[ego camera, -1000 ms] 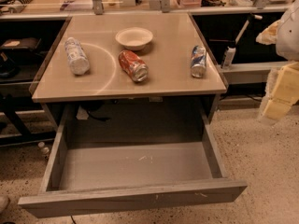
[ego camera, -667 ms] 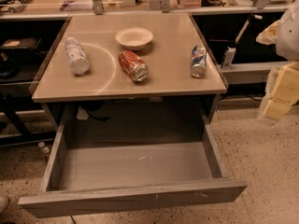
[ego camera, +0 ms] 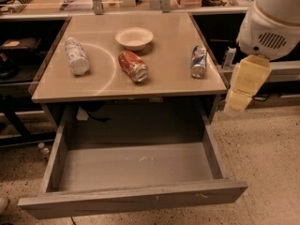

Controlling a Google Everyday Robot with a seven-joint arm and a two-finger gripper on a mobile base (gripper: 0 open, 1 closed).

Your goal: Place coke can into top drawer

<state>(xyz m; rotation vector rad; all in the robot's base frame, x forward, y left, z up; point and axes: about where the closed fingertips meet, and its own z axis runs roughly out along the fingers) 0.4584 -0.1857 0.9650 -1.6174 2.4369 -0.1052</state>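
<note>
Top drawer (ego camera: pixel 136 198) is pulled fully open below the counter's (ego camera: pixel 168 76) front edge, inside bare. Coke can (ego camera: pixel 133 66) lies on its side mid-counter, nearer the front edge. Blue can (ego camera: pixel 198 61) is by the right edge, white can (ego camera: pixel 76 56) by the left edge, both on their sides. Bowl (ego camera: pixel 134 38) sits just behind the coke can. Gripper (ego camera: pixel 244 83) hangs off the right edge, apart from everything; can't tell its state.

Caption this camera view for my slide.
Coke can lying on tabletop above open top drawer; tool hanging beside the table's right edge.
</note>
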